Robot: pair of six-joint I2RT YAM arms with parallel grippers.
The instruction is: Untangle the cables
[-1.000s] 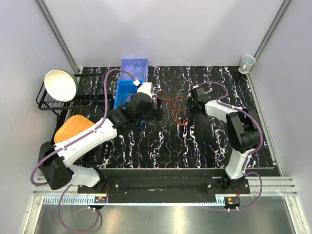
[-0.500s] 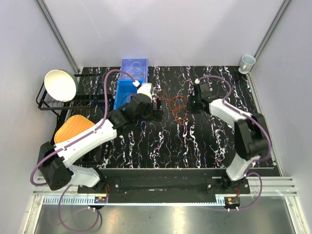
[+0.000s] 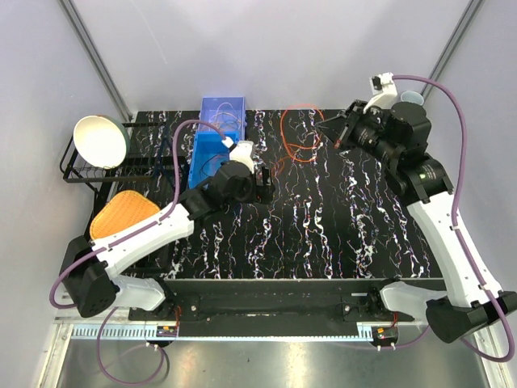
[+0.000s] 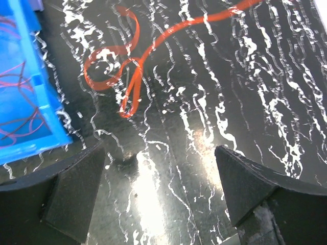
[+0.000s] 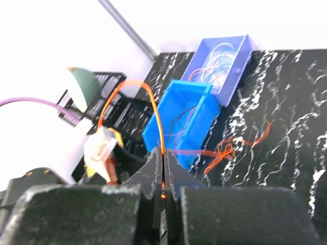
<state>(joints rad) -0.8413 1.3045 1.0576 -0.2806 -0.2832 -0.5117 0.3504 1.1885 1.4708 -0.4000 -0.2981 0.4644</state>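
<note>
**Ana:** Overhead view first. The right gripper [image 3: 326, 129] is up high over the far side of the table [image 3: 339, 234], clamped on the orange cable [image 3: 303, 136]. A loop of it hangs in the air just left of the fingertips.

**Ben:** One strand trails down and left toward the left gripper [image 3: 263, 179]. That one sits low beside the blue bin [image 3: 208, 153], jaws spread wide and nothing in them.

**Ana:** A paler bin [image 3: 222, 107] stands behind the blue one. Far left, there's a white bowl [image 3: 101, 141] tipped up in a black rack [image 3: 74, 168].

**Ben:** Now the left wrist camera. Both fingers [image 4: 76, 189] are far apart, with only bare marble between them.

**Ana:** The orange cable [image 4: 134, 76] lies flat on the table ahead of them. It curls into a small loop, then runs off to the upper right, apart from both pads.

**Ben:** The blue bin's corner [image 4: 30, 97] is on the left, with thin reddish wires [image 4: 20, 125] lying inside.

**Ana:** Right wrist camera: those fingers [image 5: 153, 171] are pressed together with the orange cable [image 5: 156, 109] pinched between them. It arches up in a hoop above the tips.

**Ben:** Down on the table, a small orange snarl [image 5: 225, 150] lies just beside the blue bin [image 5: 179, 120]. The paler bin [image 5: 240, 48] beyond it holds pale coils [image 5: 217, 64].
</note>
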